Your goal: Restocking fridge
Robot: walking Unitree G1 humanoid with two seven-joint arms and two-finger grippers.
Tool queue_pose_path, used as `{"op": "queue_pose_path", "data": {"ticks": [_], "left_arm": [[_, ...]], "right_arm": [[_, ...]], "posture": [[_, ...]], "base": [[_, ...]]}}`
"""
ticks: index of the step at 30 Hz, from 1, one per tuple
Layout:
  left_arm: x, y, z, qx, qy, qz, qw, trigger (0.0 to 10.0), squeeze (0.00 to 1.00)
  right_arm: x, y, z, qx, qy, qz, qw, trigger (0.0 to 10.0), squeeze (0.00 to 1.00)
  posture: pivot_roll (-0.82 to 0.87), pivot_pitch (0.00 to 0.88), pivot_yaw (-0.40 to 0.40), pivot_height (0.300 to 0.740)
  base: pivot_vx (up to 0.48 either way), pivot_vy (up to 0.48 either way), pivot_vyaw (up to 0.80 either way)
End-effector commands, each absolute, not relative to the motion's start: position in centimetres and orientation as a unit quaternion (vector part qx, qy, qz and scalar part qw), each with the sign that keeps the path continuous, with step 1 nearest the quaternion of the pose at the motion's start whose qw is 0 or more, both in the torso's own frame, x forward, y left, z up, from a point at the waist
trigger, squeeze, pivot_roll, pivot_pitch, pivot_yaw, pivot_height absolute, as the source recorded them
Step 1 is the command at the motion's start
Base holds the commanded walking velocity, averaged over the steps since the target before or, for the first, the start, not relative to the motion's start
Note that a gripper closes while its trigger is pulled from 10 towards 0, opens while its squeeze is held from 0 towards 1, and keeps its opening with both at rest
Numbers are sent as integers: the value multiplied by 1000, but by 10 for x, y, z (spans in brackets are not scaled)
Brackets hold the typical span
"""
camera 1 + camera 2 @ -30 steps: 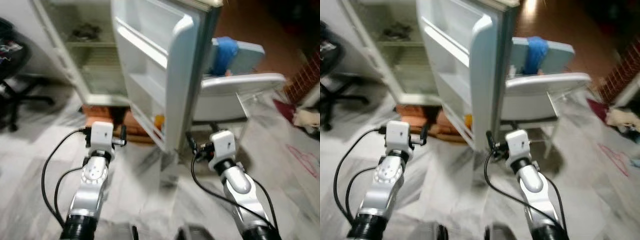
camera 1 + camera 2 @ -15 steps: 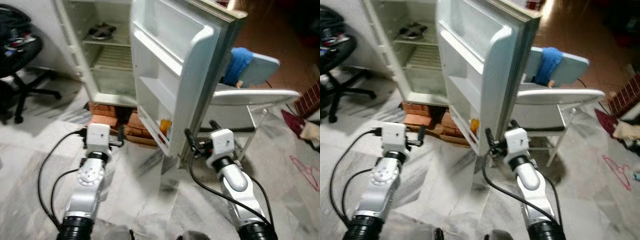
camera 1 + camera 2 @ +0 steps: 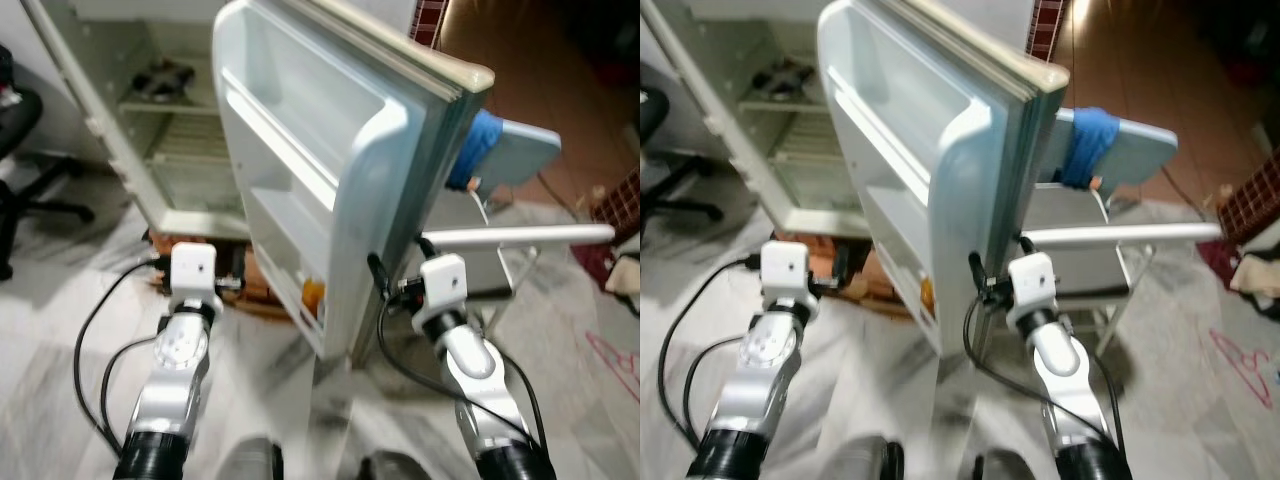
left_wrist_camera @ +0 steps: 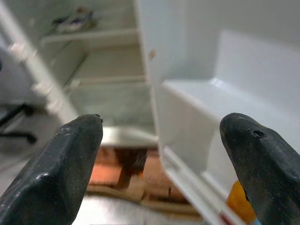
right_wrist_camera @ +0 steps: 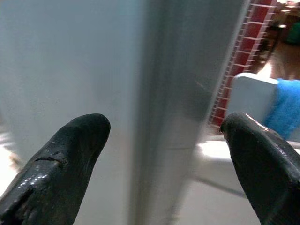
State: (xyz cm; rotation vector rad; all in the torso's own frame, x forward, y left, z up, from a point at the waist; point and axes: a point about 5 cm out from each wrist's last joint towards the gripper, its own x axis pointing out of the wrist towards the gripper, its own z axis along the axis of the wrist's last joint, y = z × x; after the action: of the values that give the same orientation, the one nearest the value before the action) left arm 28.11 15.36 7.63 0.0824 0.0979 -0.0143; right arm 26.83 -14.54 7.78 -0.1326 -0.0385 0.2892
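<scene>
Fridge: the white fridge cabinet (image 3: 170, 150) stands open at far left, raised on red bricks (image 3: 255, 285), probably to keep it off the floor; its wire shelves look nearly bare apart from a small dark object (image 3: 160, 75) on the upper one
Door: the pale blue-white fridge door (image 3: 320, 190) is swung wide toward the robot, its edge between the two arms, so the inner racks face left and can be loaded
Stock: a small orange item (image 3: 314, 295) sits low in the bottom door rack; no other goods can be made out
Left gripper: the left gripper (image 4: 159, 154) is spread wide and empty, aimed at the door racks and the shelves beyond, as if lining up on where goods would go
Right gripper: the right gripper (image 5: 161, 154) has its black fingers apart, holding nothing, with the door's outer edge between them, likely to steady or swing the door
Behind the door: a pale plastic chair (image 3: 520, 165) with a blue cloth (image 3: 480, 140) draped on it stands at right, near the door's swing
Stage: judging by the bare shelves, restocking has hardly begun
</scene>
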Motion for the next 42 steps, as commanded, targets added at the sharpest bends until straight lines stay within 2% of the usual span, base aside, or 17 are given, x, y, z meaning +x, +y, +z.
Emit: {"op": "queue_pose_path", "data": {"ticks": [1,6,10,16,18,19,20,21,23,27,33,34,38,41,42], "left_arm": [[278,148,74,37,58,-9,998,10000,0],[274,148,73,26,73,-19,997,10000,0],[250,150,64,30,128,-79,988,10000,0],[227,164,57,40,146,-82,985,10000,0],[203,182,45,54,181,-60,980,10000,0],[203,182,45,54,181,-60,980,10000,0],[195,188,43,54,194,-48,978,10000,0],[195,189,43,52,196,-45,978,10000,0],[198,188,44,53,192,-46,979,10000,0],[202,180,46,64,183,-65,979,10000,0],[204,181,47,63,183,-69,979,10000,0],[204,181,47,63,183,-69,979,10000,0],[205,179,47,64,181,-73,979,10000,0],[210,179,50,63,172,-65,981,10000,0],[211,179,50,63,171,-61,981,10000,0]], "right_arm": [[266,-152,75,-70,-14,135,988,10000,0],[265,-152,76,-75,-18,137,988,10000,0],[265,-151,76,-70,-17,144,987,10000,0],[269,-149,83,-48,-23,165,985,10000,0],[275,-138,95,25,-20,225,974,10000,0],[275,-138,95,25,-20,225,974,10000,0],[269,-123,104,109,1,313,943,10000,0],[262,-115,109,148,13,368,918,10000,0],[251,-107,112,175,37,440,880,10000,0],[240,-110,89,125,92,482,862,10000,0],[216,-121,66,118,170,517,831,10000,0],[215,-124,65,116,181,516,829,10000,0],[221,-130,56,92,192,472,855,10000,0],[241,-136,59,67,156,382,908,10000,0],[245,-137,59,61,149,362,918,10000,0]], "posture": [[-14,83,13,740],[-12,84,16,740],[1,92,15,740],[26,97,14,740],[42,100,11,740],[42,100,11,740],[51,99,7,740],[53,99,5,740],[53,96,1,740],[52,95,-2,740],[50,96,1,740],[50,96,1,740],[44,98,5,740],[37,101,1,740],[37,101,1,740]], "base": [[0,0,0],[0,0,640],[0,0,720],[0,0,171],[0,0,0],[0,0,0],[0,0,0],[0,0,0],[0,0,0],[0,0,0],[0,0,0],[0,0,0],[0,0,0],[0,0,0],[0,0,0]]}}
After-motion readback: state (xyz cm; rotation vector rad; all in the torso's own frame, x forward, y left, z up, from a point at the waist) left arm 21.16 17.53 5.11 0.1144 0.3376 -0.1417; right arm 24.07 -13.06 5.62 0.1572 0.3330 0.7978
